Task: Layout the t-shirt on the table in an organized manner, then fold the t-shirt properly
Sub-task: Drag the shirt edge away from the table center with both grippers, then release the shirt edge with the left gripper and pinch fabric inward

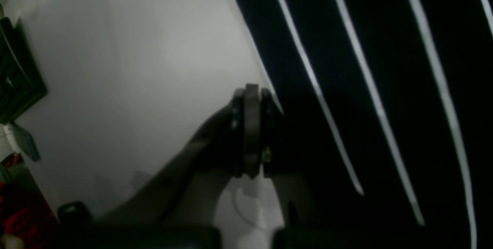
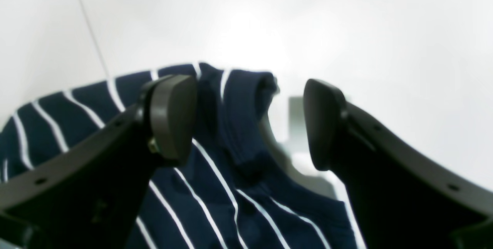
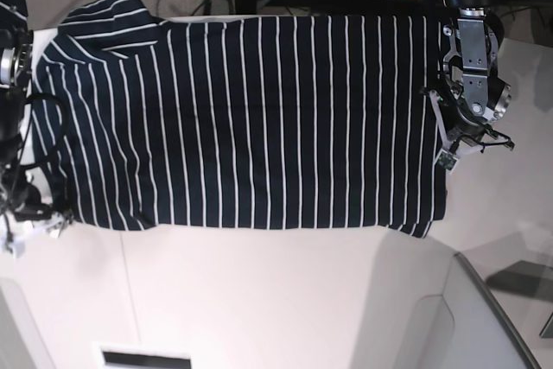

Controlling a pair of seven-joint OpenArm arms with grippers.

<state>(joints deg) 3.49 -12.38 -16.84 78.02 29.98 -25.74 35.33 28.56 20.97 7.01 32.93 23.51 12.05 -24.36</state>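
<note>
Item: t-shirt, dark navy soft cloth, thin white stripes evenly spaced, short sleeves. It lay spread nearly flat across the white desk, hem toward the left arm, collar end toward the right arm.

Step, as judged: laying-out almost done; the folding was not begun.

Left gripper: jaws pressed together at the cloth's straight edge, apparently pinching it.

Right gripper: jaws wide apart, nothing held, above a bunched, rumpled fold of fabric.

Next move, as judged: smooth that rumpled corner, then grip two edge points for the first fold.
</note>
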